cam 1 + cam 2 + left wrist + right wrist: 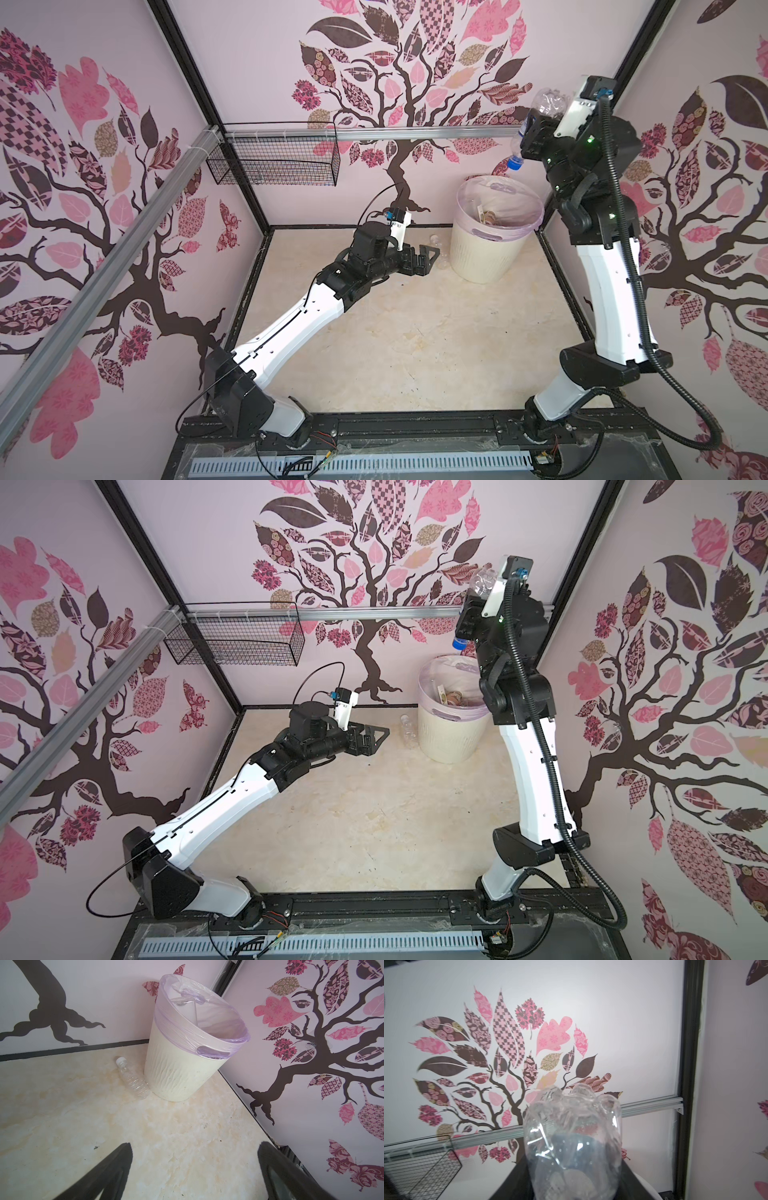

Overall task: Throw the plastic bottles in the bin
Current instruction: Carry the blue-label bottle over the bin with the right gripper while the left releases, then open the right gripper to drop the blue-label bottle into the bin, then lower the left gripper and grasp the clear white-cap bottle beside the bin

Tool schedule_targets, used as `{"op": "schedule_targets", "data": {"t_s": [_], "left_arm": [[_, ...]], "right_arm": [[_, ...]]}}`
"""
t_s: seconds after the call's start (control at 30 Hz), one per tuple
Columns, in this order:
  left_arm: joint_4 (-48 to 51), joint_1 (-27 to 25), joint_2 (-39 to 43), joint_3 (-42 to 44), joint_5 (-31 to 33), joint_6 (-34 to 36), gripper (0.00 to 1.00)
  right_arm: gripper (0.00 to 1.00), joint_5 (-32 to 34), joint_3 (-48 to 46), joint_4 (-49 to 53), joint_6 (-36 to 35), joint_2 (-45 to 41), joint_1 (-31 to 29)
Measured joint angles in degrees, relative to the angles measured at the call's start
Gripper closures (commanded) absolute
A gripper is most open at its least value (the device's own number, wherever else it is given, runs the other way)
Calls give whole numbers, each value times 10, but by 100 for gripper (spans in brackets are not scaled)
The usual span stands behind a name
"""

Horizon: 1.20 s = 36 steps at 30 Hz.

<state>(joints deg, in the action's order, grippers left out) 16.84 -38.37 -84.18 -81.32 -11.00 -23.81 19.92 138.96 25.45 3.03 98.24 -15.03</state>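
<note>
My right gripper (528, 135) (573, 1180) is raised high and half open around a clear plastic bottle (547, 104) (482, 584) (572, 1136). The bottle hangs upside down, its blue cap (514, 162) pointing down over the back rim of the bin (478, 257) (449, 737) (178, 1072). The cream bin has a lilac liner and holds some rubbish (453, 696). Another clear bottle with a white cap (134, 1080) (408, 731) lies on the floor against the bin's left side. My left gripper (422, 259) (374, 737) (194, 1147) hovers low to the left of it, open and empty.
A black wire basket (274, 162) (237, 644) hangs on the aluminium rail (415, 133) at the back left. Decorated walls close in on three sides. The bin stands in the back right corner of the marbled floor (415, 332).
</note>
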Motion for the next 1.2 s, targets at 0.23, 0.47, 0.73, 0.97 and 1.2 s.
{"op": "schedule_targets", "data": {"t_s": [0.23,0.47,0.73,0.97,1.2], "left_arm": [[-1,26,-9,0,-19,-7,2],[-5,36,-15,5,-32,-20,2],[-9,64,-183,-42,-31,-62,2],[3,72,-402,-205,-52,-118,2],[5,71,-558,-393,-74,-167,2]], "right_arm": [[1,67,13,83,-2,161,29],[0,77,-120,92,0,143,31],[1,26,-211,55,31,17,31],[0,-49,-418,8,90,-156,31],[1,-132,-577,-23,144,-216,31]]}}
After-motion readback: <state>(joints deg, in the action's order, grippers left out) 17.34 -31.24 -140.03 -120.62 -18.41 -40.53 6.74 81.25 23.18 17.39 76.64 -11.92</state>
